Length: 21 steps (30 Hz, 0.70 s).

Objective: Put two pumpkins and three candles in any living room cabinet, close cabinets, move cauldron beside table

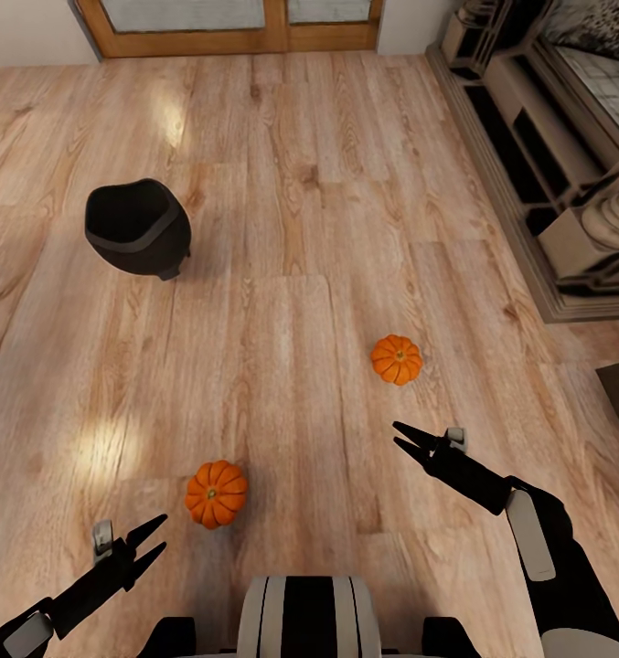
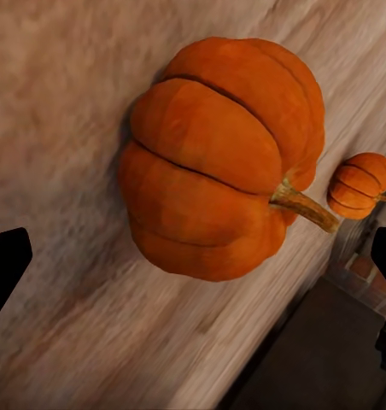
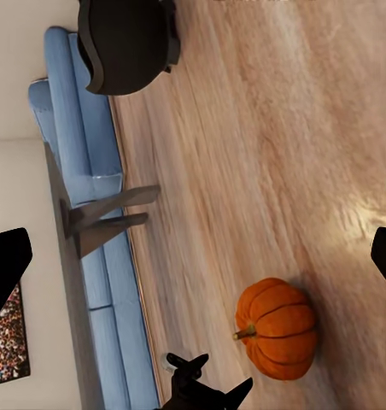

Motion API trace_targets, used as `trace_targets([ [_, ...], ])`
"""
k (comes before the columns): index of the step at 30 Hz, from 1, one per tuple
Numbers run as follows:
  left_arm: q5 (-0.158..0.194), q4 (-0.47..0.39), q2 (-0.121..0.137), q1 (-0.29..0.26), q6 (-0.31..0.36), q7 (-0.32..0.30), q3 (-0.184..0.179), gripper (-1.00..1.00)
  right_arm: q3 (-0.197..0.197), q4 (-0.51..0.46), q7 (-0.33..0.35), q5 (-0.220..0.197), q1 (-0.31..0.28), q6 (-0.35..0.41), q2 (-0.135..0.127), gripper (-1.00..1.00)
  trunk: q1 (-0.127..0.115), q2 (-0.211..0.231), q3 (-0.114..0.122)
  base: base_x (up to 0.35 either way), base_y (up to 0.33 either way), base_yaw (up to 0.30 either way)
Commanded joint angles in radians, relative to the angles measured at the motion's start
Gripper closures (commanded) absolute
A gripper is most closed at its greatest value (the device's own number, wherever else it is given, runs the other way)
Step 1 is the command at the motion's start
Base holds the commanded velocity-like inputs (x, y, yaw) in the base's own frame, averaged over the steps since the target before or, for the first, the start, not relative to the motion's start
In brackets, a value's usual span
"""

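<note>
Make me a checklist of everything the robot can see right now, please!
Surface: wood floor, bare planks with light patches.
Job's things: near pumpkin and far pumpkin on the floor, apart; black pot standing farther off.
Clutter: nothing seen.
Grippers: left gripper beside the near pumpkin, jaws open, empty; right gripper short of the far pumpkin, jaws open, empty.
Cables: nothing seen.
Surroundings: blue sofa, wooden door frame.

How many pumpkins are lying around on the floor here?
2. One pumpkin sits on the wood floor just ahead of the left gripper. The other pumpkin lies farther out, beyond the right gripper. More could lie outside the picture.
</note>
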Motion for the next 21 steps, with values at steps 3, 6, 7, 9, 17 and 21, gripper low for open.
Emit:
trace_targets([
  [3,0.010,0.000,0.001,0.000,0.010,-0.002,-0.008,-1.00,-0.001,0.000,0.003,0.000,0.000,0.004,0.000,-1.00,0.000,0.000,0.000,-0.009,-0.036,0.000],
  [6,0.010,-0.001,0.001,0.000,0.010,-0.002,-0.009,-1.00,-0.001,0.000,0.003,0.000,0.000,0.004,0.000,-1.00,0.000,0.000,0.000,-0.003,-0.149,0.000],
  [7,0.010,0.000,0.001,0.000,0.010,-0.001,-0.009,-1.00,-0.001,0.000,0.003,0.000,0.000,0.004,0.001,-1.00,0.000,0.000,0.000,-0.001,-0.214,0.000],
  [9,0.010,0.000,0.001,0.000,0.010,-0.001,-0.009,-1.00,-0.001,0.000,0.003,0.000,0.000,0.004,0.001,-1.00,0.000,0.000,0.000,-0.001,-0.184,0.000],
  [17,0.010,0.000,0.001,0.000,0.010,0.002,-0.008,-1.00,-0.001,-0.001,0.003,0.000,0.000,0.004,0.000,-1.00,0.000,0.000,0.000,-0.047,-0.159,0.000],
  [21,0.010,0.000,0.001,0.000,0.010,0.003,-0.007,-1.00,-0.001,-0.001,0.004,0.000,0.000,0.004,0.001,-1.00,0.000,0.000,0.000,-0.016,-0.074,0.000],
])
